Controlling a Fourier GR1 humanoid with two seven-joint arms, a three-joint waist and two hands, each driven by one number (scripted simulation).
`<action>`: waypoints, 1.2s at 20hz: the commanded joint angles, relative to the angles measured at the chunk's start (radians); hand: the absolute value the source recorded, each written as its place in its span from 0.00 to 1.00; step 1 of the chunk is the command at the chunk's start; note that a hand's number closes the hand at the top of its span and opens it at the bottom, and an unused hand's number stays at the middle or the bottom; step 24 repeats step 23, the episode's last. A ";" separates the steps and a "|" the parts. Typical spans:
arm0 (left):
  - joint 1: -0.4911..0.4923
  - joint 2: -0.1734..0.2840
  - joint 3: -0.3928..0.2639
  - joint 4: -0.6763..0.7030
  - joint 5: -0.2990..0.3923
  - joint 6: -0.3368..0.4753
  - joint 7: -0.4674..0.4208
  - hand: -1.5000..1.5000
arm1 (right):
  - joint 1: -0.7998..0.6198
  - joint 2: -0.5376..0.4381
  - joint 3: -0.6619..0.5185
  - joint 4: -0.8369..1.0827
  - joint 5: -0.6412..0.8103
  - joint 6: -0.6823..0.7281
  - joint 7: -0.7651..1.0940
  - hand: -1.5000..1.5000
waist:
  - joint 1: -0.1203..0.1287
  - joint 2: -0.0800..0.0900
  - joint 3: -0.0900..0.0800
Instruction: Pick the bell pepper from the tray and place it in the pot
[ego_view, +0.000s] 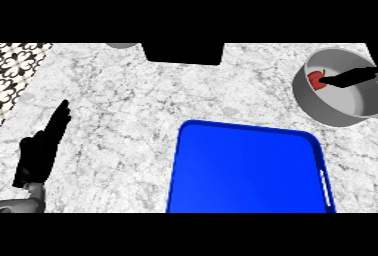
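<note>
I can read no text, label, brand, number or sign anywhere before me. The glossy blue rectangular tray (244, 170) carries no lettering, the grey round metal pot (336, 107) bears no mark, and the white-and-grey marbled stone counter (118, 115) shows only its veining. The black-and-white flowered patterned surface (18, 65) at the far left edge is ornament, not writing.

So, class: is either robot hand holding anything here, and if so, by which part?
Nothing is held. The left robot hand rests open; the bell pepper lies in the pot. The right robot hand reaches into the pot beside it.
</note>
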 joint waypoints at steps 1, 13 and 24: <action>0.044 0.005 0.006 -0.035 0.009 -0.013 -0.013 0.50 | -0.040 0.002 -0.067 0.021 -0.065 0.029 -0.040 0.00 | 0.003 -0.006 0.000; 0.009 -0.009 0.020 -0.005 0.002 0.001 0.007 0.50 | -0.049 -0.150 -0.269 0.086 -0.285 0.402 -0.040 0.00 | -0.025 -0.008 -0.001; 0.026 0.014 0.039 -0.028 0.004 -0.022 0.021 0.50 | 0.106 -0.281 -0.332 0.086 -0.360 0.610 -0.109 0.00 | -0.031 -0.008 0.002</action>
